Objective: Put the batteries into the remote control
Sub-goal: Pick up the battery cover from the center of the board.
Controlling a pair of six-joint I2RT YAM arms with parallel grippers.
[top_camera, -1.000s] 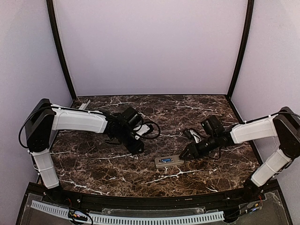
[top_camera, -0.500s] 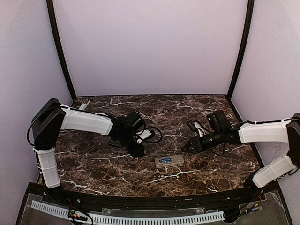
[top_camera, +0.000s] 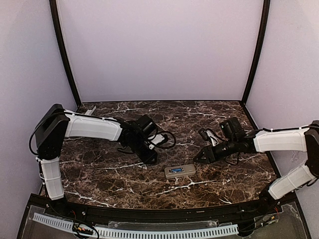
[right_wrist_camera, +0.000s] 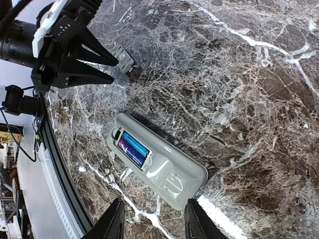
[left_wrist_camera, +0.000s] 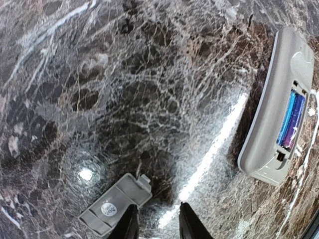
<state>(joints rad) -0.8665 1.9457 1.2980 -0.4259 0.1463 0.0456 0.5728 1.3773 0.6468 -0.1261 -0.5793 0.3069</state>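
Batteries sit in the remote control, mid-frame on the bench. Left claw, narrowly parted and empty, should centre over the grey cover beside it; right claw gapes wide, empty.

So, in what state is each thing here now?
left gripper: open, empty.
right gripper: open, empty.
remote: back side up, battery bay uncovered.
batteries: two, seated in the bay.
cover: off the remote, lying by the left gripper.
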